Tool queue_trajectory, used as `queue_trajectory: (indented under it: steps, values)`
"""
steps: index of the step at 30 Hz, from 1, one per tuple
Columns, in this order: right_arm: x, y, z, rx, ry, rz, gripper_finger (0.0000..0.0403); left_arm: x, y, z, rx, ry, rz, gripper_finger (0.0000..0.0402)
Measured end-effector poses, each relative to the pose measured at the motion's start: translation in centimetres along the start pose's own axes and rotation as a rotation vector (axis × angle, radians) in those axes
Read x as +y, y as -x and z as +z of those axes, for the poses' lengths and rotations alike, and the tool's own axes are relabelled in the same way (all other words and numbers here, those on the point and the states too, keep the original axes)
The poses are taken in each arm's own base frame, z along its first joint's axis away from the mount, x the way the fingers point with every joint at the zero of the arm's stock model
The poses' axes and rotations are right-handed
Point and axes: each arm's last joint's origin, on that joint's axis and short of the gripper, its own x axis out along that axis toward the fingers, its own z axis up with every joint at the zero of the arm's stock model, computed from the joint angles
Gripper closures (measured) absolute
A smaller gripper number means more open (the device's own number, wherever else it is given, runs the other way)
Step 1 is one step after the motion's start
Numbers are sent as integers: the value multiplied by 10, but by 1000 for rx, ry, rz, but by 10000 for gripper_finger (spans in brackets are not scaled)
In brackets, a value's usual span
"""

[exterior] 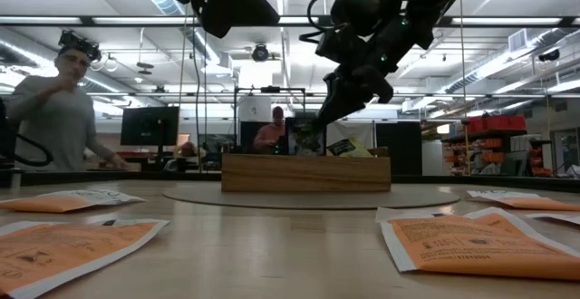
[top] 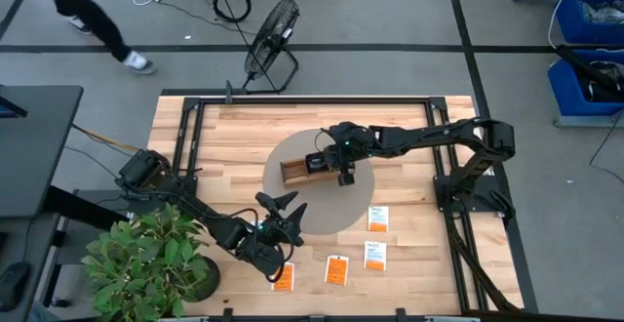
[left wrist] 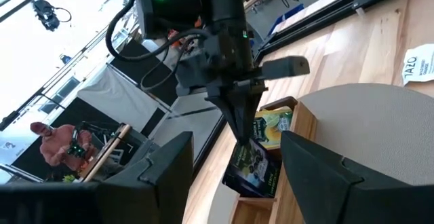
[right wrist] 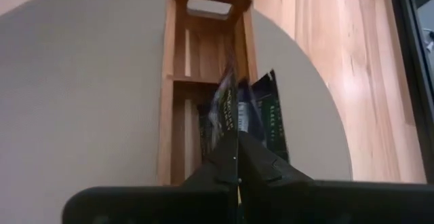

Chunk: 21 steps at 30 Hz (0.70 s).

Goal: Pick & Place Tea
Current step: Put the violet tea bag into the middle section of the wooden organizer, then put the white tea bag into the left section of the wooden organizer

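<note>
The right gripper hangs over the wooden tray, which lies on a round grey mat near the middle of the table. Its fingers are pressed together, pinching the top edge of a dark blue-black tea packet that stands upright in the tray's compartment nearest the right edge of the table. A yellow-green packet and another dark packet stand just beside it in the same end of the tray.

The left gripper waits above the mat's near side, towards the table's front edge, its fingers spread and holding nothing.

Loose packets lie flat on the bare wood along the front edge: two orange ones close to the left arm, and two white-and-orange ones nearer the front right corner, one behind the other.

People show in the room beyond the table.
</note>
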Motion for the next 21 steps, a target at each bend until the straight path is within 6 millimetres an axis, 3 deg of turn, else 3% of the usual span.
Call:
queue_trajectory:
  steps: [9, 21]
  values:
    - [-3, 0, -2, 2, -8, -6, 391, 0, 0, 0, 0, 13, 0, 177]
    - [-5, 2, -1, 22, -33, -69, 285, 0, 0, 0, 0, 17, -1, 177]
